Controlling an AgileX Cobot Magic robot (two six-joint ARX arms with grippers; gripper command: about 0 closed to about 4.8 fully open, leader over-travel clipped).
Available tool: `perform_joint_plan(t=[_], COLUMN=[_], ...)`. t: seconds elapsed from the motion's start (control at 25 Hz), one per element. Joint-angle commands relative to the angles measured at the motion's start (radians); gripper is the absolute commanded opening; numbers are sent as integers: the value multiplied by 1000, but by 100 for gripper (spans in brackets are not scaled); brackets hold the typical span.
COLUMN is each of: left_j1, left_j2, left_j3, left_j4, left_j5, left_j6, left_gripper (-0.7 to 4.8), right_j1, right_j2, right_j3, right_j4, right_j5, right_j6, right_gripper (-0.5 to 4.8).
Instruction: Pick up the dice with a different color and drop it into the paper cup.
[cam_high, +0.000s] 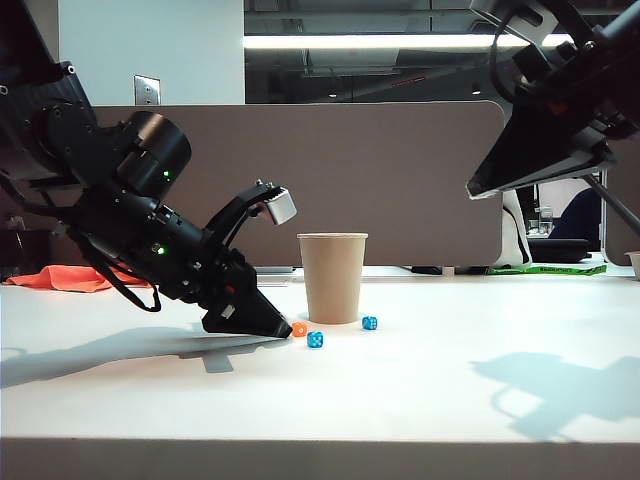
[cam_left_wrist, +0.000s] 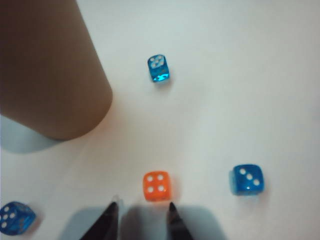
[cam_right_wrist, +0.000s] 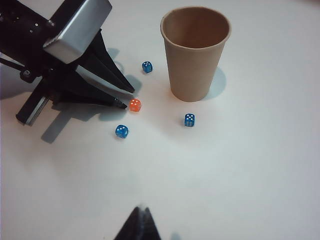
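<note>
Left pincer (cam_left_wrist: 142, 212), lowered to the white table (cam_high: 420, 400), its two dark fingertips (cam_left_wrist: 111, 210) slightly apart and gripping nothing. The orange die (cam_left_wrist: 157, 186) lies on the table just ahead of the gap between the tips, four pale pips up, apart from both tips in the left wrist view. In the right wrist view the nearer tip comes very close to the die; whether it touches cannot be told.

The paper cup (cam_left_wrist: 47, 70), tan and upright with its mouth open, stands on the table beyond the orange die and off to one side of the left pincer's line. It is near the die but not touching it.

Three blue dice surround the pincer tips. One blue die (cam_left_wrist: 158, 68) lies farther ahead, past the orange die and beside the cup. A second blue die (cam_left_wrist: 247, 180) lies level with the orange die on the side away from the cup. A third blue die (cam_left_wrist: 16, 218) lies beside the pincer on the cup's side, level with the tips.

Right pincer (cam_right_wrist: 139, 225), held high above the table and well apart from every object; only its dark tips show in its own wrist view, drawn close together with nothing between them. In the exterior view the right arm (cam_high: 560, 110) hangs at the upper right, far from the cup.
</note>
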Motion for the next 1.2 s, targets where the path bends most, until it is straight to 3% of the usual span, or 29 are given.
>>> perform_joint_plan(t=[0.04, 1.0, 1.2], left_j1=[-3, -24, -24], left_j2=[-2, 23, 23], left_j3=[3, 13, 13], left_j4=[6, 43, 55], left_j5=[11, 30, 29], left_j6=[0, -18, -34], left_gripper=[125, 120, 78], right_j1=[0, 0, 0], right_j2=[-3, -3, -3], right_j3=[6, 6, 6], right_j4=[8, 8, 8], right_j5=[-4, -3, -3], right_j6=[2, 2, 2], right_gripper=[-1, -1, -1])
